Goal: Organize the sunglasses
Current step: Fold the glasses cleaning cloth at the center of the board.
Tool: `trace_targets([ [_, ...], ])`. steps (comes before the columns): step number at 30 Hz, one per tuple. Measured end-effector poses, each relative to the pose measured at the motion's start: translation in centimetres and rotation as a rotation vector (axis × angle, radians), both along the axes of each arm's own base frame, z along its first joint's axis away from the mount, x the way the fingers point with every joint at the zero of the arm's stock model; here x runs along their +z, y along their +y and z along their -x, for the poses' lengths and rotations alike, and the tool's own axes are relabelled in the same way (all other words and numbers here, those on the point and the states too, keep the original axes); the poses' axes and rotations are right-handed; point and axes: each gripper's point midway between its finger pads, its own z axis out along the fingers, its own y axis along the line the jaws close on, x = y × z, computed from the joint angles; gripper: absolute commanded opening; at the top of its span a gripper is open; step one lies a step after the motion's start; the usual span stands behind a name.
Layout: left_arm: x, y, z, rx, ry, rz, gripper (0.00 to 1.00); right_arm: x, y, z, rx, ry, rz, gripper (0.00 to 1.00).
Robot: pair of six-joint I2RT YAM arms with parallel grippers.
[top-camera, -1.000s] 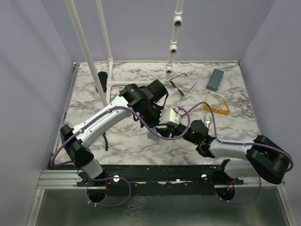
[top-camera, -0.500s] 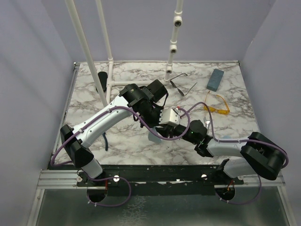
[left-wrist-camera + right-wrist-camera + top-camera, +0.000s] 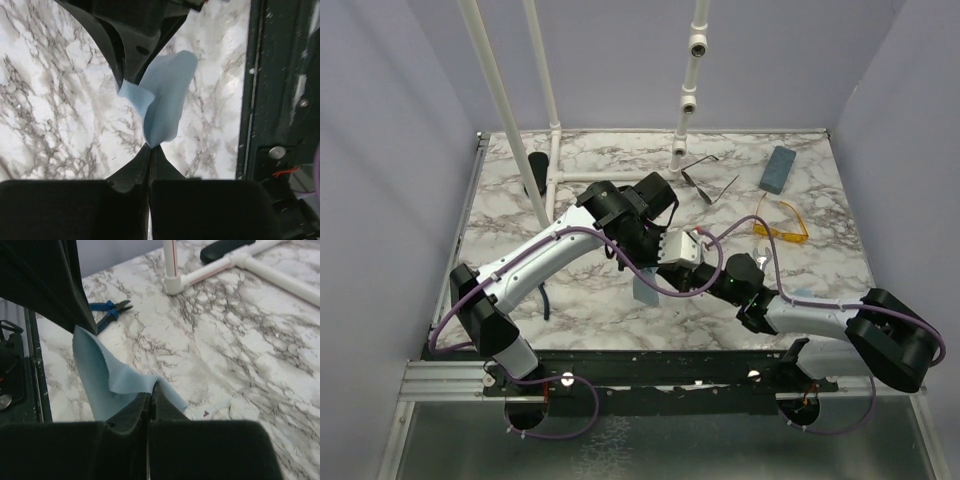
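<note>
A light blue cloth (image 3: 645,290) hangs between both grippers over the middle of the marble table. My left gripper (image 3: 150,149) is shut on one corner of the cloth (image 3: 165,100). My right gripper (image 3: 151,391) is shut on another edge of the cloth (image 3: 100,372). The two grippers meet close together in the top view. The thin dark wire sunglasses (image 3: 710,181) lie at the back, near the white pipe foot. The yellow-orange sunglasses (image 3: 782,226) lie to the right of centre. Neither pair is touched.
A blue-grey oblong case (image 3: 779,168) lies at the back right and a black oval case (image 3: 537,172) at the back left. White pipe stands (image 3: 685,100) rise from the back. Blue-handled pliers (image 3: 107,312) lie on the left.
My right gripper has closed onto the blue cloth. The cloth now hangs a little lower between the grippers. The left gripper has stayed shut on it.
</note>
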Motion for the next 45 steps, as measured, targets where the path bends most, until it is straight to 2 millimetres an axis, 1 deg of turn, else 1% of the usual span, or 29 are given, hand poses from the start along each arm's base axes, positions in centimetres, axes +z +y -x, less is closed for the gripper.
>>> trace_targets([
  [2,-0.7,0.4,-0.5,0.020,-0.022,-0.030,0.00,-0.1,-0.2,-0.2,-0.015,0.021,0.020,0.01],
  [5,-1.7,1.4,-1.4,0.060,-0.064,-0.078,0.00,-1.3,-0.7,-1.0,-0.063,0.079,0.079,0.00],
  [7,-2.0,2.0,-1.9,0.084,-0.093,-0.095,0.00,-2.2,-0.9,-1.1,-0.078,0.123,0.123,0.01],
  [9,-2.2,2.5,-2.4,0.109,-0.119,-0.104,0.00,-2.7,-0.9,-1.1,-0.085,0.162,0.156,0.01],
  [16,-2.6,3.6,-4.2,0.188,-0.219,-0.086,0.00,-3.4,-0.5,-1.7,-0.109,0.265,0.235,0.00],
  [19,-3.4,3.5,-4.6,0.184,-0.241,-0.078,0.00,-4.2,-0.2,-2.4,-0.116,0.300,0.291,0.01],
  [22,-5.0,3.2,-4.8,0.167,-0.240,-0.096,0.00,-3.4,1.1,-3.2,-0.096,0.278,0.311,0.01],
  [24,-4.8,3.4,-5.8,0.183,-0.268,-0.096,0.00,-3.7,0.9,-3.6,-0.103,0.282,0.337,0.01],
  [29,-4.3,3.4,-7.4,0.194,-0.317,-0.074,0.00,-3.1,1.2,-4.6,-0.106,0.263,0.348,0.01],
  [32,-4.1,3.5,-8.2,0.202,-0.343,-0.066,0.00,-3.1,1.2,-5.3,-0.115,0.261,0.359,0.01],
  [37,-3.9,3.4,-9.6,0.194,-0.386,-0.057,0.00,-3.3,0.4,-7.1,-0.119,0.285,0.352,0.01],
  [41,-5.0,2.7,-10.3,0.160,-0.372,-0.055,0.00,-3.4,-0.5,-9.0,-0.134,0.297,0.345,0.01],
  [45,-6.1,1.5,-10.9,0.153,-0.329,-0.007,0.00,-3.4,-0.4,-9.3,-0.113,0.291,0.346,0.00],
])
